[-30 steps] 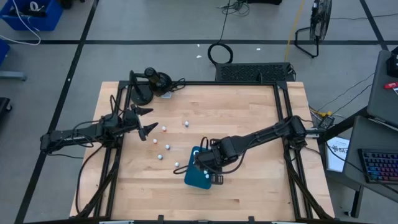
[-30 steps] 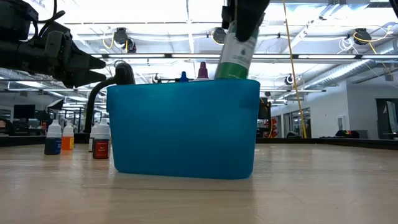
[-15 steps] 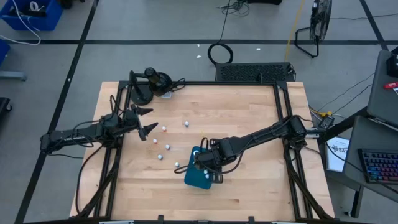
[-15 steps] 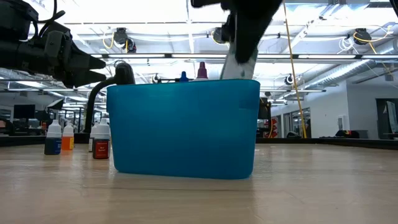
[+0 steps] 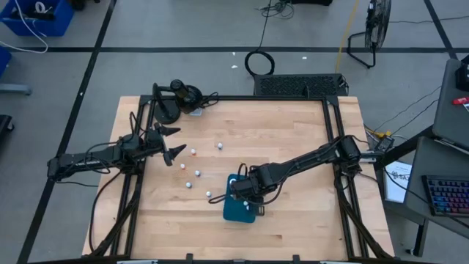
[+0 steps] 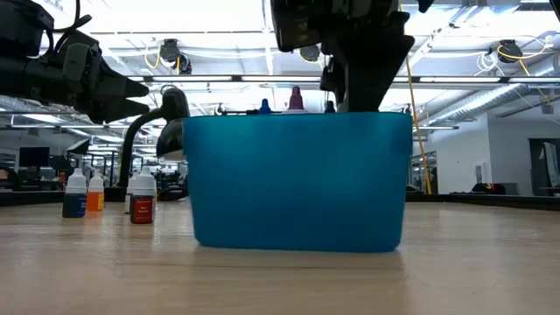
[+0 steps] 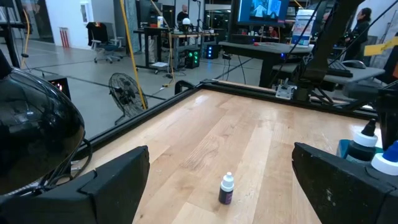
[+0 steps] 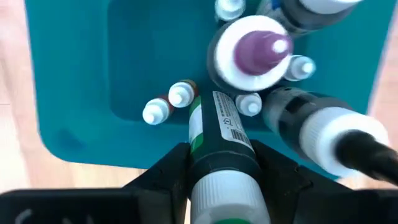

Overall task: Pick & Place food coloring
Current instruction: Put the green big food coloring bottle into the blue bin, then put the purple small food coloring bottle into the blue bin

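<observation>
Over the teal bin (image 5: 236,210) at the near middle of the desk (image 5: 293,147), the right tool (image 8: 217,165) pinches a green-labelled bottle (image 8: 219,140) tilted down into the bin, among small white-capped bottles (image 8: 168,102), a wide purple-tipped bottle (image 8: 258,53) and a larger white-capped bottle (image 8: 323,127) crowding the space around it. Left of the bin, more food coloring bottles (image 5: 192,172) stand scattered on the wood. The left tool (image 5: 170,143) hangs at the desk's left edge, fingers spread wide, with a purple bottle (image 7: 226,189) standing ahead of it.
</observation>
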Robot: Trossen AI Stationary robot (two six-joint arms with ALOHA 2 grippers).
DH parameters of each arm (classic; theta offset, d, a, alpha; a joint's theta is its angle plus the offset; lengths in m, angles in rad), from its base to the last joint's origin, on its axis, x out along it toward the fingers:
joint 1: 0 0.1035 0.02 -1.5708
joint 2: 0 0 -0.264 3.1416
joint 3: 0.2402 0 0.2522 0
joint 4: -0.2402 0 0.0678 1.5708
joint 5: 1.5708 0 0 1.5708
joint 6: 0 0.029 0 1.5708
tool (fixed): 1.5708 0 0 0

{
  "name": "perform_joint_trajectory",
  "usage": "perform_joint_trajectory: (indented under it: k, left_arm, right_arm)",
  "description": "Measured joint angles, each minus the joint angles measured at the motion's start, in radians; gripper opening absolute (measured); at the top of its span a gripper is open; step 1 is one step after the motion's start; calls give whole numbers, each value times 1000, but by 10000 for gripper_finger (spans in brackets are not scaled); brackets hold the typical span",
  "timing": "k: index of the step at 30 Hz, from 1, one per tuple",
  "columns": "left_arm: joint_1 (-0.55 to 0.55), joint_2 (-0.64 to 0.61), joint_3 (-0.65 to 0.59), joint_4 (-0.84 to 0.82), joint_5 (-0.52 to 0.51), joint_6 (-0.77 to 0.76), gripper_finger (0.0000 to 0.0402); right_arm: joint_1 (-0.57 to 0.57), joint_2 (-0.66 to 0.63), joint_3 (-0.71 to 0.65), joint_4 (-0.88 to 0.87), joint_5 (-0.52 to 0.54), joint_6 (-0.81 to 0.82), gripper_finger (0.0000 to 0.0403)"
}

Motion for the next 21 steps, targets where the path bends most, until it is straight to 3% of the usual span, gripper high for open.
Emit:
perform_joint_trajectory:
  k: [13, 21]
  left_arm:
    - [0, 0, 0, 0, 0, 0, 390]
    - [0, 0, 0, 0, 0, 0, 390]
  right_arm:
    - [-17, 0, -39, 57, -31, 79, 130]
    - [-17, 0, -39, 56, -29, 132, 243]
